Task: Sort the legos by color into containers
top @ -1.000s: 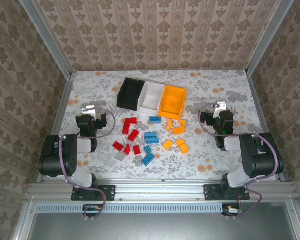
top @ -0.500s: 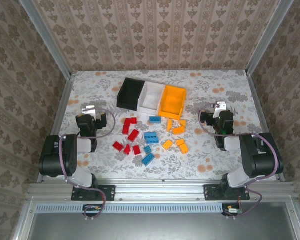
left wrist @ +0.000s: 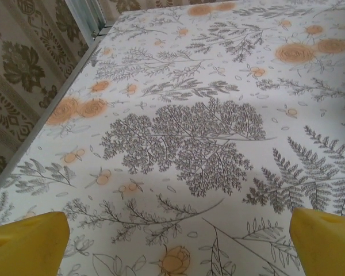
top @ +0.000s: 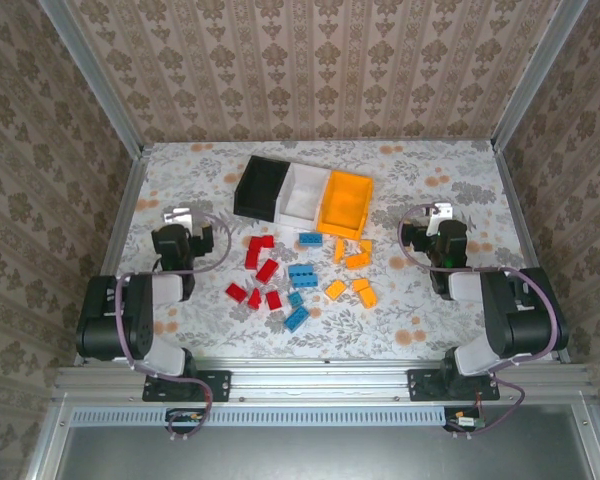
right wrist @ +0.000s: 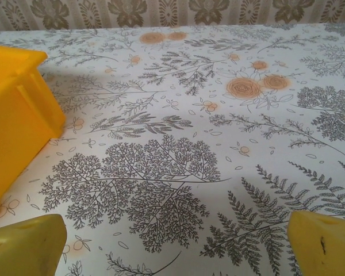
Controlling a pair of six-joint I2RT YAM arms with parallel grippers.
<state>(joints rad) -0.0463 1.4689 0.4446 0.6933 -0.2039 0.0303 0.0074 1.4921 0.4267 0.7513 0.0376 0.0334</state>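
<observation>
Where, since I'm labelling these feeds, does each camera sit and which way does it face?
Top external: above and behind the arms, looking down on the table, lego bricks and three bins; both arms, left hand and right hand show.
Left wrist: on the left arm, low, looking forward over the table toward the wall; its two yellow fingers show, spread.
Right wrist: on the right arm, low, looking forward past the orange bin; its yellow fingers show, spread.
Shared: top and right wrist views both hold the orange bin.

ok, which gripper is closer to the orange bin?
Right. The right gripper sits just right of the orange bin, with bare table between. The left gripper is out left of the black bin, at the row's other end.
</observation>
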